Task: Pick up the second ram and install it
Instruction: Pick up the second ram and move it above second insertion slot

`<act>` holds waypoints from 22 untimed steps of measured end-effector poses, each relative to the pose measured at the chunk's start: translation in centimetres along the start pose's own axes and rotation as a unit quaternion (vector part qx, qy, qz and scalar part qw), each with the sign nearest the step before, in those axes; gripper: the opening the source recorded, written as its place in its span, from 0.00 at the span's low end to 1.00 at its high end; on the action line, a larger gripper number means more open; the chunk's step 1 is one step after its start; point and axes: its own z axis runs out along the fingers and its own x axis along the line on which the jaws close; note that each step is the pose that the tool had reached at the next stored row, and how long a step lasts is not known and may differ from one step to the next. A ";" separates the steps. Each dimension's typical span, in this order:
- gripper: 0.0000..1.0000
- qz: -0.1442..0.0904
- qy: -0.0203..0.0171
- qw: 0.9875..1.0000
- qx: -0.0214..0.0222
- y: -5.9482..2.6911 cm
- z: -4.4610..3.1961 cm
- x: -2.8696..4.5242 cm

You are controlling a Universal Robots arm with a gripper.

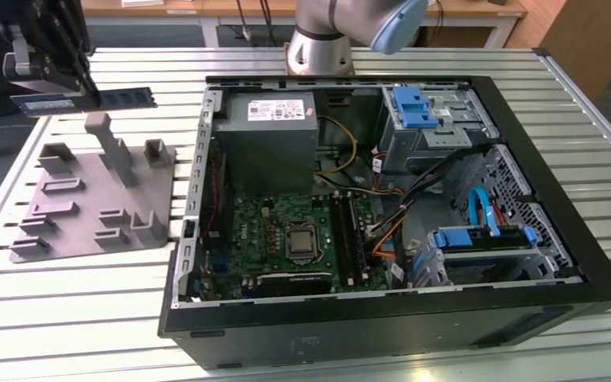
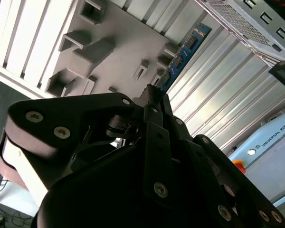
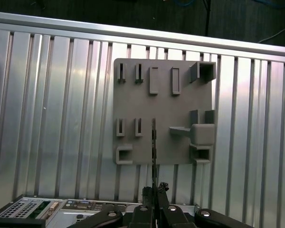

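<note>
The second ram point(image 1: 125, 98) is a thin blue-green stick held level in the air at the exterior view's far left. It hangs above the grey holder plate point(image 1: 93, 199). My gripper point(image 1: 70, 91) is shut on it, and about half of the stick's length points toward the computer case. The second wrist view shows the stick point(image 2: 183, 54) reaching out past the closed fingertips of the gripper point(image 2: 152, 95). In the first wrist view it appears edge-on as a thin dark line point(image 3: 153, 147) above the gripper point(image 3: 154, 190), over the holder plate point(image 3: 161, 104).
The open black computer case point(image 1: 560, 239) lies on the slatted metal table point(image 1: 603, 159), to the exterior view's right of the holder. Inside are the green motherboard point(image 1: 268, 235), its memory slots point(image 1: 350, 231), a grey power supply point(image 1: 268, 131), blue drive latches point(image 1: 412, 107) and loose cables. The arm's base point(image 1: 321, 40) stands behind the case.
</note>
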 end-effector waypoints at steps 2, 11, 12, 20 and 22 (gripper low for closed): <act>0.14 0.000 0.000 1.000 0.000 -0.31 -0.01 0.02; 0.14 0.000 0.000 1.000 0.000 -2.36 -0.08 0.16; 0.14 0.000 0.000 1.000 0.000 -2.64 -0.09 0.17; 0.14 0.000 0.000 1.000 0.000 -4.83 -0.17 0.32; 0.14 0.000 0.000 1.000 0.000 -5.33 -0.18 0.35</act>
